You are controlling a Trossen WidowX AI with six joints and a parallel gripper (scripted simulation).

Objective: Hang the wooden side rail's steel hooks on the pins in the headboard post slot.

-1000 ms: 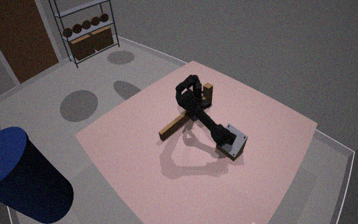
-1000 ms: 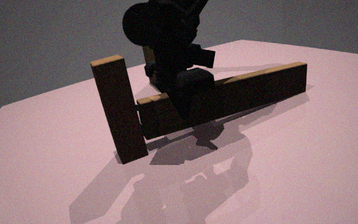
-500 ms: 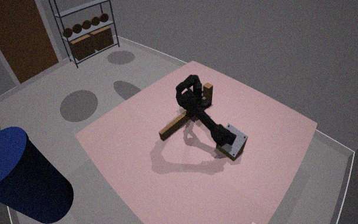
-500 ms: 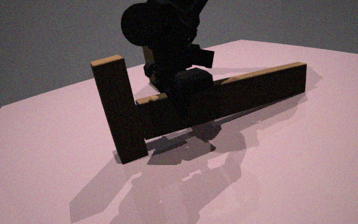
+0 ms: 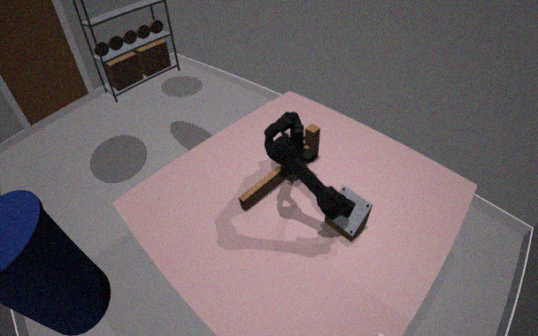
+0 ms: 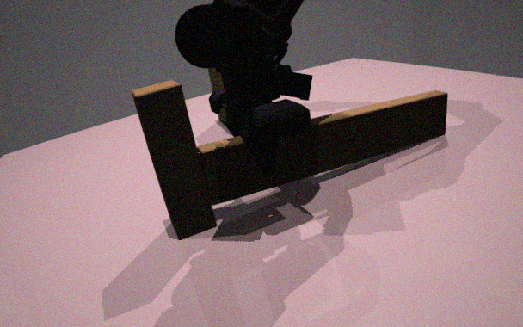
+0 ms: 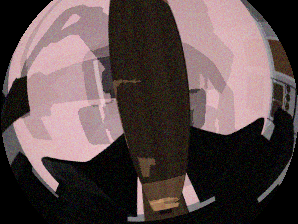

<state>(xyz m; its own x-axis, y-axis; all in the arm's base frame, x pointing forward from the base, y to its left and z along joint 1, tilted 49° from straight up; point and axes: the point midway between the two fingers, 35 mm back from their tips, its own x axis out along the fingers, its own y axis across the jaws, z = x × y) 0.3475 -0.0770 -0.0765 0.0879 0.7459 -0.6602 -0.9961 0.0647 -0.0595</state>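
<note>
The table (image 5: pixel 398 230) is plain pale pink. On it, the side rail (image 6: pixel 378 125) and the upright headboard post (image 6: pixel 172 159) are brown wood with lighter tan top faces. The claw (image 6: pixel 275 142) on the rail is black. Beside the table stands a blue barrel (image 5: pixel 26 248).

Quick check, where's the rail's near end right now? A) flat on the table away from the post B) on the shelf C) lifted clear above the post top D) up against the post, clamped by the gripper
D: the rail butts against the post, and the gripper is shut on it.
</note>
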